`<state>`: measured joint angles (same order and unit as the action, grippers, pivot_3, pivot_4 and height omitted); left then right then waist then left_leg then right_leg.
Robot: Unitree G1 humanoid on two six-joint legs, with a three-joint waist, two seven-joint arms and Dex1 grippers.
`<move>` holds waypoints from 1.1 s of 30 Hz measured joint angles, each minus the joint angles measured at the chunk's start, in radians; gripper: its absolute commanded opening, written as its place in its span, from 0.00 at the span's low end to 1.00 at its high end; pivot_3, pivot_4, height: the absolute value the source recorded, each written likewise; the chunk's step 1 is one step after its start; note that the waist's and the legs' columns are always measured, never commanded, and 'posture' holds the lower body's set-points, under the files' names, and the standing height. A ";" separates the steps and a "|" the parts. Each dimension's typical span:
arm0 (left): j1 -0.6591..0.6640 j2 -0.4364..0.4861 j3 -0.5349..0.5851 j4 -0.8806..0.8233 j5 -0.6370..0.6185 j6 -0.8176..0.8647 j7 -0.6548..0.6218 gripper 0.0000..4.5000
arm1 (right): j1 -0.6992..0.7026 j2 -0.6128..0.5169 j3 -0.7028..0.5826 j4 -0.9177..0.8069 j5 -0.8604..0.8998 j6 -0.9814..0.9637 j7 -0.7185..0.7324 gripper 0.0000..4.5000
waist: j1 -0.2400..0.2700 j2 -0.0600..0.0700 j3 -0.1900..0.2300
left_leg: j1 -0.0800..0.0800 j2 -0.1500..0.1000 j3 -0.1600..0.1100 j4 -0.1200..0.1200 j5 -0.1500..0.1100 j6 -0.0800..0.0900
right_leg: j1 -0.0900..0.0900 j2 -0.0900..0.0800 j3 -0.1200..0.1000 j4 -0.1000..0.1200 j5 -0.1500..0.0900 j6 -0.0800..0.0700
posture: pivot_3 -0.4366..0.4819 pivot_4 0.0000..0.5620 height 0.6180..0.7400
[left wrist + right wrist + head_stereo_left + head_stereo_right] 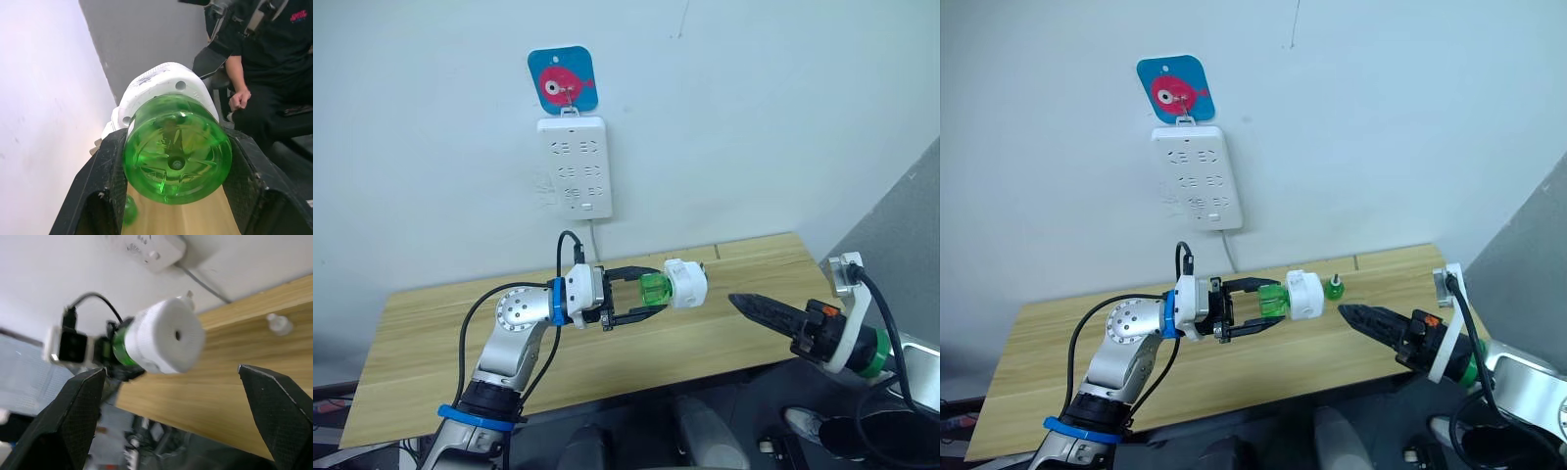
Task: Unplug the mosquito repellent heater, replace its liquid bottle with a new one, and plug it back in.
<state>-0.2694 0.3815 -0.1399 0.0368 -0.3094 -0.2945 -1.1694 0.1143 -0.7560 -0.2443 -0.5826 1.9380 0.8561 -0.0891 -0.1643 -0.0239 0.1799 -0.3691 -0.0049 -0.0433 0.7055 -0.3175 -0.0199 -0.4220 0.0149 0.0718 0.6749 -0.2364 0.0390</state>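
Observation:
The mosquito repellent heater [686, 284], a rounded white body with a round vent hole, hangs in the air above the table. It is unplugged, with its prongs toward the wall. A green liquid bottle [176, 152] is screwed into it, and my left gripper [646, 292] is shut on that bottle. To the right, my right gripper [749, 305] points at the heater's vent end with a gap between them. Its fingers [78, 406] stand wide apart, open and holding nothing. A second small bottle [1334, 287] stands on the table behind the heater.
A tall white power strip [575, 166] hangs on the wall under a blue fish hook [563, 78], its cable dropping behind the wooden table [431, 333]. A seated person in dark clothes [254, 73] is in front of the table's near right corner.

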 measured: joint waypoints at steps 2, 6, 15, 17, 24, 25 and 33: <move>-0.002 -0.011 0.000 0.024 0.025 -0.057 0.021 0.51 | -0.013 0.073 0.047 0.000 0.008 -0.054 -0.068 1.00 | 0.000 0.000 -0.001 | 0.003 0.000 0.000 -0.002 0.000 0.000 | 0.001 0.000 0.001 -0.001 0.000 0.000 | 0.22 0.23 1.00; -0.019 -0.046 0.008 0.062 0.086 -0.110 0.123 0.51 | -0.036 0.182 0.135 -0.013 0.009 -0.150 -0.199 1.00 | 0.001 0.000 -0.001 | 0.003 0.000 0.000 -0.004 0.000 0.000 | 0.001 -0.001 0.001 -0.003 -0.001 0.001 | 0.22 0.23 1.00; -0.027 -0.071 -0.008 0.049 0.105 -0.073 0.230 0.51 | -0.114 0.307 0.224 -0.031 -0.037 -0.267 -0.308 1.00 | 0.000 0.001 -0.004 | 0.004 0.000 -0.001 -0.006 0.000 0.000 | 0.001 -0.001 0.001 -0.002 -0.001 0.001 | 0.23 0.23 1.00; -0.027 -0.072 -0.010 0.046 0.113 -0.064 0.247 0.51 | -0.137 0.339 0.246 -0.028 -0.069 -0.280 -0.313 1.00 | -0.001 0.001 -0.005 | 0.004 0.000 -0.001 -0.006 0.000 0.000 | 0.001 -0.001 0.001 -0.002 -0.001 0.001 | 0.23 0.23 1.00; -0.030 -0.071 -0.014 0.041 0.134 -0.069 0.295 0.51 | -0.194 0.456 0.289 0.033 -0.188 -0.316 -0.355 1.00 | 0.000 0.002 -0.006 | 0.005 0.000 -0.002 -0.006 0.000 0.000 | 0.000 -0.001 0.000 -0.003 0.000 0.000 | 0.23 0.22 1.00; -0.030 -0.072 -0.020 0.040 0.137 -0.075 0.297 0.51 | -0.203 0.470 0.290 0.044 -0.198 -0.322 -0.370 1.00 | -0.001 0.002 -0.006 | 0.005 0.000 -0.002 -0.006 0.000 0.000 | 0.000 -0.001 0.001 -0.003 0.000 0.000 | 0.23 0.22 1.00; -0.034 -0.071 -0.023 0.040 0.181 -0.113 0.332 0.51 | -0.219 0.543 0.304 0.048 -0.231 -0.335 -0.442 1.00 | -0.001 0.002 -0.007 | 0.005 0.000 -0.002 -0.006 0.000 0.000 | 0.000 -0.001 0.000 -0.003 0.000 0.000 | 0.23 0.22 1.00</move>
<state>-0.3030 0.3103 -0.1632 0.0768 -0.1286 -0.4073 -0.8373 -0.1043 -0.2127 0.0602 -0.5349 1.7069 0.5211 -0.5309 -0.1654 -0.0215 0.1726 -0.3645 -0.0047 -0.0457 0.6990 -0.3177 -0.0197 -0.4220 0.0138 0.0720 0.6722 -0.2364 0.0390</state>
